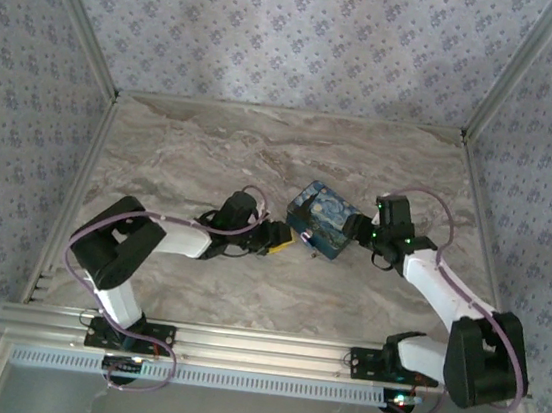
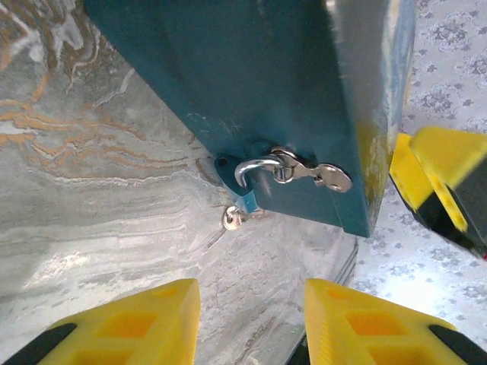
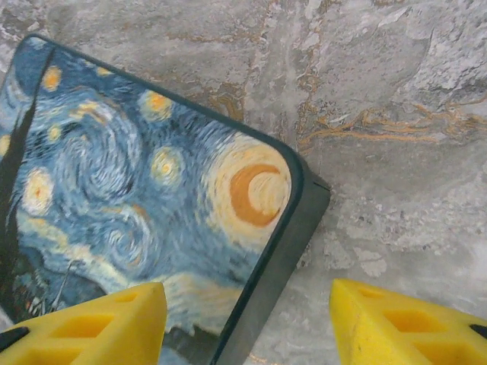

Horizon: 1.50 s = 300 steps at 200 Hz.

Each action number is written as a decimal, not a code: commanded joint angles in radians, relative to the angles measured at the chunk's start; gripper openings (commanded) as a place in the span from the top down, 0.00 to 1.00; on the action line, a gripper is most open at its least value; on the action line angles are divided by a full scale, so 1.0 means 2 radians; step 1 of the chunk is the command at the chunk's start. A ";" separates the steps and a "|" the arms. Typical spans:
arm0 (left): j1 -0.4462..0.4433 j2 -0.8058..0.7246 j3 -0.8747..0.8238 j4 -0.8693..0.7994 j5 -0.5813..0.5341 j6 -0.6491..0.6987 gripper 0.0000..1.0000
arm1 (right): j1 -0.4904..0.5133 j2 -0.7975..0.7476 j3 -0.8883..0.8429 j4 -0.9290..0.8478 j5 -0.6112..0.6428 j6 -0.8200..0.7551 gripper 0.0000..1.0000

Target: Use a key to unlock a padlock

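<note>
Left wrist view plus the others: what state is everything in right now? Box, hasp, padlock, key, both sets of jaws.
Box: lid shut.
Hasp: folded down across the front.
Padlock: hanging from the hasp by its shackle; cannot tell whether it is released.
Key: appears to be in the padlock, not held.
Left gripper: jaws open, empty.
Right gripper: jaws open, empty.

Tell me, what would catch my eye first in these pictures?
The box with a swirling starry-night painting on its lid, in the middle of the marble table, stands out first. On its teal side a silver padlock shackle hangs at the latch, with a small key just below. Bright yellow fingers frame the bottom of both wrist views.
</note>
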 commanded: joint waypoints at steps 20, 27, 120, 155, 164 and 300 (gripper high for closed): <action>0.004 -0.051 -0.006 -0.078 -0.039 0.050 0.58 | -0.005 0.059 0.059 0.045 -0.032 0.002 0.40; 0.004 -0.059 -0.009 -0.085 -0.047 0.054 0.58 | -0.005 0.071 0.069 0.048 -0.038 0.002 0.40; 0.005 -0.155 -0.052 -0.158 -0.130 0.088 0.53 | 0.018 0.185 0.163 0.041 -0.065 -0.020 0.41; 0.005 -0.174 -0.047 -0.187 -0.160 0.109 0.51 | 0.020 0.158 0.164 -0.006 -0.018 -0.059 0.41; 0.006 -0.180 -0.040 -0.204 -0.166 0.119 0.50 | 0.022 0.143 0.161 -0.020 0.002 -0.071 0.41; 0.087 -0.032 0.191 -0.315 -0.139 0.199 0.39 | 0.152 -0.047 0.009 -0.043 0.018 -0.136 0.45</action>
